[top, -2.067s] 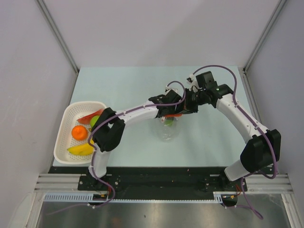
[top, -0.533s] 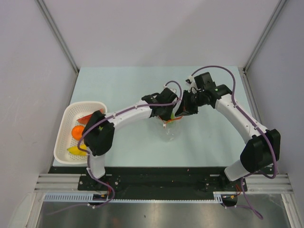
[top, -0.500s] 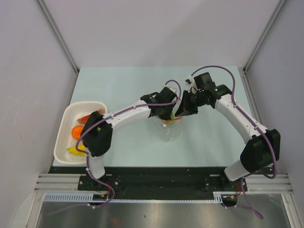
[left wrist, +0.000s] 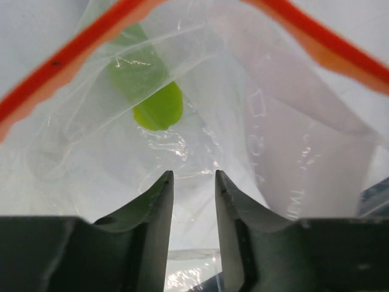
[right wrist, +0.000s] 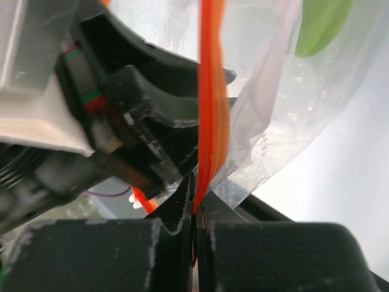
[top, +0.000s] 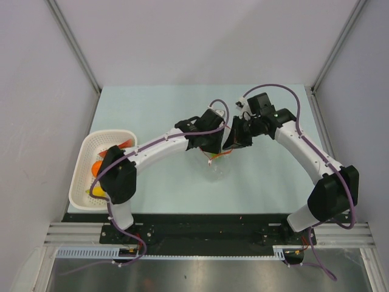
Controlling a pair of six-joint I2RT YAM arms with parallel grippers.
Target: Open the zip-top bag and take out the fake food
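The clear zip-top bag point(top: 217, 167) hangs mid-table between my two grippers, its mouth held open upward. My right gripper point(right wrist: 194, 210) is shut on the bag's red zip strip point(right wrist: 213, 91) and holds that edge up; it also shows from above point(top: 234, 143). My left gripper point(left wrist: 193, 177) is open with a narrow gap and nothing between the fingers, pointing into the bag's mouth point(top: 208, 146). The red strip point(left wrist: 67, 58) frames the opening on both sides. One flat green piece of fake food point(left wrist: 155, 100) lies inside the bag, below my left fingertips, and shows through the plastic in the right wrist view point(right wrist: 321, 21).
A white perforated basket point(top: 103, 134) stands at the table's left edge, holding an orange piece point(top: 96, 167), a yellow banana point(top: 93, 193) and a red piece point(top: 120, 145). My left arm's elbow point(top: 118, 173) hangs over the basket's right side.
My left arm's elbow has swung left over the basket, and the left gripper has shifted slightly left at the bag's mouth. The right gripper has kept its hold on the strip.
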